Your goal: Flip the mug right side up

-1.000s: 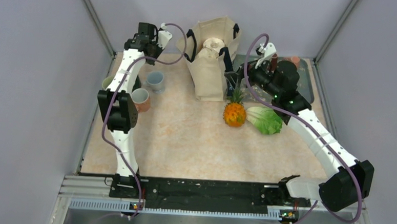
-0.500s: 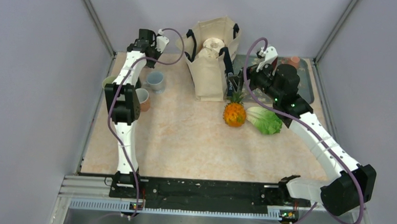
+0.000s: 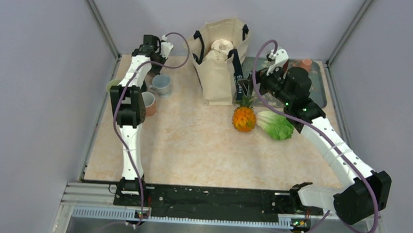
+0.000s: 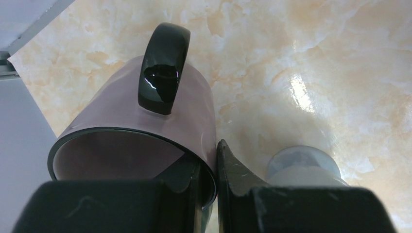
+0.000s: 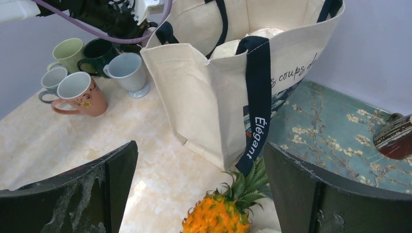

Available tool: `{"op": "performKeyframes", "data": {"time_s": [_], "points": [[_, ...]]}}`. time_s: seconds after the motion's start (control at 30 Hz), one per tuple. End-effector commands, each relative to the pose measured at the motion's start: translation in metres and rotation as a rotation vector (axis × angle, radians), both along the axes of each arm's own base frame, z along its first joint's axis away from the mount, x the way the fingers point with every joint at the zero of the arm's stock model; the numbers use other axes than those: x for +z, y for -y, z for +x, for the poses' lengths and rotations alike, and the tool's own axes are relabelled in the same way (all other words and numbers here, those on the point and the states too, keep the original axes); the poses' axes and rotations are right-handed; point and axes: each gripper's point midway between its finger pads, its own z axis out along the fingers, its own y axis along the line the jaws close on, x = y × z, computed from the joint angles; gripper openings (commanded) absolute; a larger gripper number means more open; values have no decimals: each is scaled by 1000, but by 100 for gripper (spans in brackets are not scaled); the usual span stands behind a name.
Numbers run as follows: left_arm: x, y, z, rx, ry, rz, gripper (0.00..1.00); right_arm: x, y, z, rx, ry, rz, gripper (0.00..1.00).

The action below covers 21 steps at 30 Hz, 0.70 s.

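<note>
Left gripper (image 4: 209, 165) pinched narrow on the rim of the mauve ceramic mug with glossy black handle (image 4: 116, 104), 1 finger inside, 1 outside. Mug stands upright at the far-left corner of the marbled beige desk (image 3: 192, 142), base on the desk, behind a pale blue footed cup (image 5: 127, 70).

Judgement: turn done. Release the mug where it stands, then draw back.

Right gripper (image 5: 199, 160) wide, holding nothing.

Held mug looks empty; so do the footed cup and 4 upright mugs beside it (image 5: 80, 90). Cream canvas tote bag (image 3: 217, 69) holds something pale, cannot tell what.
</note>
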Motion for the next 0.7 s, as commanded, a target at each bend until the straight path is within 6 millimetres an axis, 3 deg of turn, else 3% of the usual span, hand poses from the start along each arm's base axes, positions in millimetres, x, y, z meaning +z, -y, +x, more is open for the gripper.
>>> {"op": "performKeyframes", "data": {"time_s": [0.0,0.07,0.17,0.23,0.53,0.67], "points": [[26,-2,21,-1,107,6,0,14,2,-4,-4,50,5,99],[24,-1,21,-1,103,-1,4,15,2,-4,-6,54,4,99],[25,-7,21,9,107,-15,27,16,3,-4,-11,56,2,99],[30,-16,22,25,123,-18,35,16,4,-3,-18,56,5,99],[58,-21,28,43,198,-10,41,4,15,5,-105,5,3,99],[84,-14,22,41,228,-55,53,-5,41,23,-290,-36,-1,99]]}}
